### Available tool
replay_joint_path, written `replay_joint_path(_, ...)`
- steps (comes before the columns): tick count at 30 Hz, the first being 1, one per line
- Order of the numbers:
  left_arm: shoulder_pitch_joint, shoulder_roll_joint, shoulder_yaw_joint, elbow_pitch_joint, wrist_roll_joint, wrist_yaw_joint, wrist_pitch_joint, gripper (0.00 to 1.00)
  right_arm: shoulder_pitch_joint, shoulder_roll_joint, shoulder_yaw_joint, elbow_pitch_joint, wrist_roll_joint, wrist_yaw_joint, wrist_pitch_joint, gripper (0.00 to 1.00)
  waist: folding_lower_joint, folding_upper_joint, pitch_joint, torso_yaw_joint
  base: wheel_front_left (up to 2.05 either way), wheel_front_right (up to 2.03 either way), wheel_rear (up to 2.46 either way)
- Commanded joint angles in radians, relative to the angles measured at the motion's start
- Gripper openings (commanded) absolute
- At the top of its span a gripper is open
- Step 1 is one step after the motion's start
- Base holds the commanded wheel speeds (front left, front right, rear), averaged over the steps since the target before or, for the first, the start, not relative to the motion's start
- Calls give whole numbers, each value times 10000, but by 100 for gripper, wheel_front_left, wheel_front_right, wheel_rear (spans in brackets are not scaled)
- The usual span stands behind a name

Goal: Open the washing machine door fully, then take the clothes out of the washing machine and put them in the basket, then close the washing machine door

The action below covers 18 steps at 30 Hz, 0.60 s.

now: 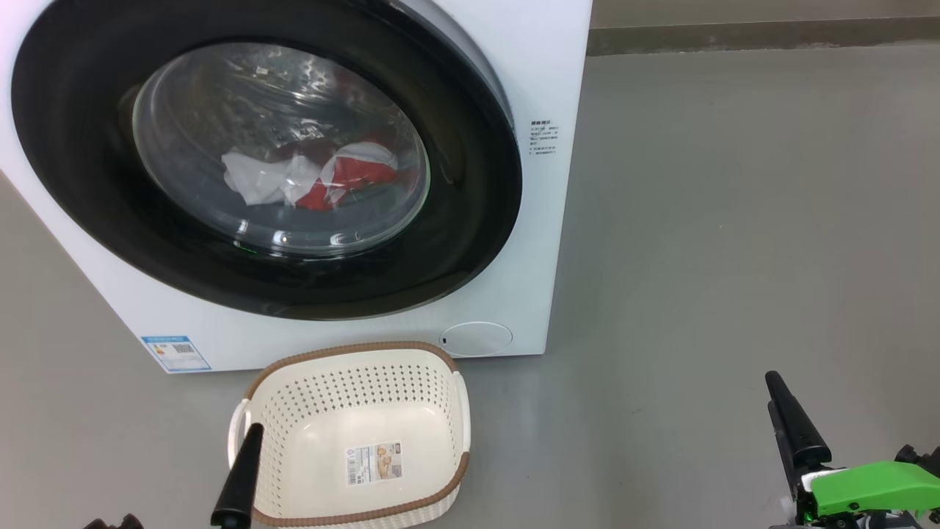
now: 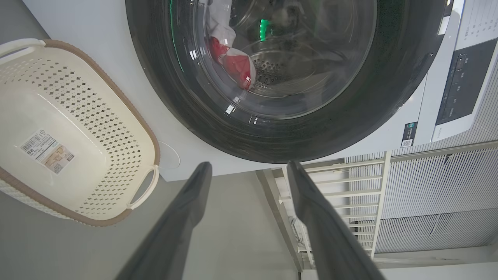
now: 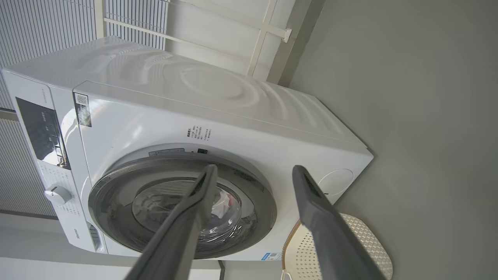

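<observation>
"Checking the washing machine door (image 1: 73, 162) first: open or not?"

"Open a little. Its black rim stands off the front of the washing machine (image 1: 543, 88) on the right side, and the glass bowl bulges out toward us."

"And the clothes (image 1: 323, 176)?"

"Inside the drum, behind the glass, low down. They're a crumpled heap of red and white fabric."

"Where is the basket (image 1: 367, 386)?"

"On the grey floor (image 1: 698, 257), just in front of the machine, below the door and near the small round flap (image 1: 476, 339). A paper label (image 1: 374, 463) sits on its bottom."

"The left gripper (image 2: 249, 165)?"

"Its fingers are spread wide with nothing between them. They point toward the door's rim and are clear of it. In the head view one finger shows over the basket's near left corner."

"The right gripper (image 3: 253, 168)?"

"Also spread wide and holding nothing. It is well to the right of the machine, over bare floor, and its wrist view looks back at the door and the basket's edge."
</observation>
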Motion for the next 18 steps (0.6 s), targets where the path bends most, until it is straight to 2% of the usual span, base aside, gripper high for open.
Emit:
replay_joint_path(1,-105,106,28,-348,448,-4,-129,100,-136,-144,20,-341,-377,1,-133,100,-1,0,-1,2,0,0,0)
replay_joint_path(18,67,118,-423,-587,2971,325,-615,100,157,-357,323,-556,-2490,-1,-621,100,-2,0,-29,13,0,0,0)
